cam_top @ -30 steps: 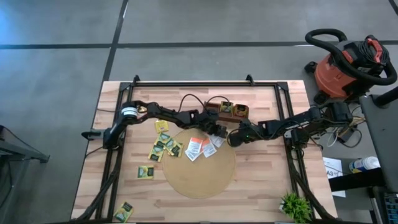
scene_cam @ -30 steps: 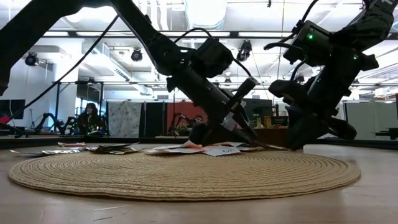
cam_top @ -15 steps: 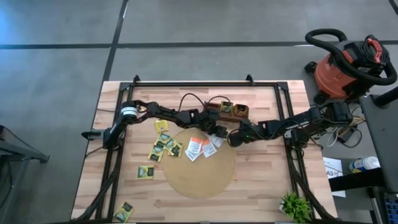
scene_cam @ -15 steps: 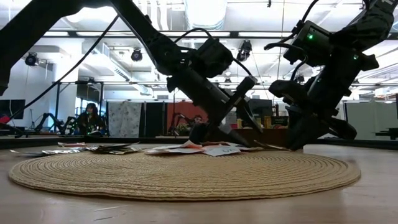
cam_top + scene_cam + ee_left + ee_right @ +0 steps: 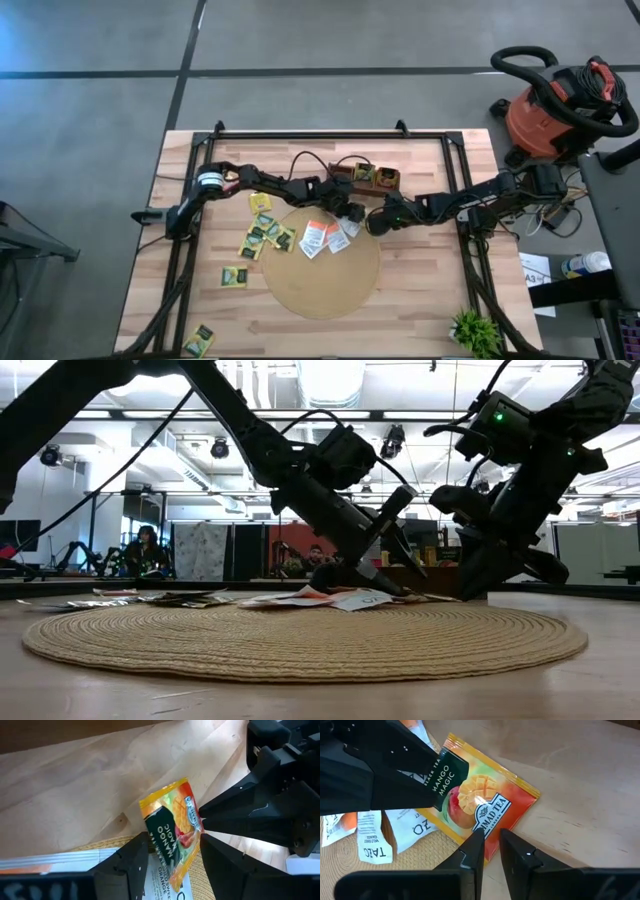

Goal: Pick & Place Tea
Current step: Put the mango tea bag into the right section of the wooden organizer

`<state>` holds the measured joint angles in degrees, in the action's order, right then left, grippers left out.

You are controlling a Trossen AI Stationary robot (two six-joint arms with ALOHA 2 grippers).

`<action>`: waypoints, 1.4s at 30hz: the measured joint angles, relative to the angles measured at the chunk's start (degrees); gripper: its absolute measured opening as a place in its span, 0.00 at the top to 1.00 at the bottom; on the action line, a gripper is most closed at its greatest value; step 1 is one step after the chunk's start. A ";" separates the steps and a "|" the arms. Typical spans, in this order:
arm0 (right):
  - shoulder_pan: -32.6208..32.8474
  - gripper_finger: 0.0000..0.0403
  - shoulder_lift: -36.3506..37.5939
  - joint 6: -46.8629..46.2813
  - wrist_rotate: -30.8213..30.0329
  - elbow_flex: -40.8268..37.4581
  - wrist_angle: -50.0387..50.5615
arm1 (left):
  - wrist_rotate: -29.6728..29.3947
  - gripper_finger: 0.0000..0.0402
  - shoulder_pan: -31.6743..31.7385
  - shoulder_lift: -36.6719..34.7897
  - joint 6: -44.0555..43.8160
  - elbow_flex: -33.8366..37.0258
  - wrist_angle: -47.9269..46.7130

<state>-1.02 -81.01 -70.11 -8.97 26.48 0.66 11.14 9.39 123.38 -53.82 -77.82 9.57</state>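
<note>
The right gripper (image 5: 488,851) pinches the mango tea sachet (image 5: 480,810); the left gripper (image 5: 171,857), jaws open, should close on it and take it as the right lets go.

a round woven mat (image 5: 322,272) on the wooden table (image 5: 420,300), a red shop vacuum (image 5: 556,105) beside it.

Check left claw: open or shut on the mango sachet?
Open. In the left wrist view the left claw has its fingers spread either side of the mango sachet, with gaps showing. The right claw pinches its corner.
</note>
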 joint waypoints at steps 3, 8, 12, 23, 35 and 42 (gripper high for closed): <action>0.00 0.85 0.00 0.00 0.00 0.00 -0.02 | 0.00 0.60 0.02 0.02 0.23 -0.28 0.06; 0.00 0.85 0.00 0.00 0.00 0.00 0.07 | 0.01 0.69 0.02 0.03 0.17 -0.28 -0.55; 0.00 0.85 0.00 0.00 0.00 0.00 0.44 | 0.39 0.77 0.02 -0.35 0.13 -0.31 -1.99; 0.00 0.84 0.00 0.64 0.00 -0.01 0.42 | 0.37 0.99 0.02 -0.71 5.76 -1.94 -1.67; 0.02 0.82 15.45 8.92 -3.42 2.17 16.72 | 0.10 1.00 0.02 -1.82 19.49 -10.22 -15.69; 0.16 0.82 32.53 23.02 -1.71 3.32 26.02 | 0.91 1.00 -1.47 -1.89 43.04 -22.72 -28.23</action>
<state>-0.86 -48.49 -47.09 -10.68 29.80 26.68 12.05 7.92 121.49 -10.78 -100.54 -18.66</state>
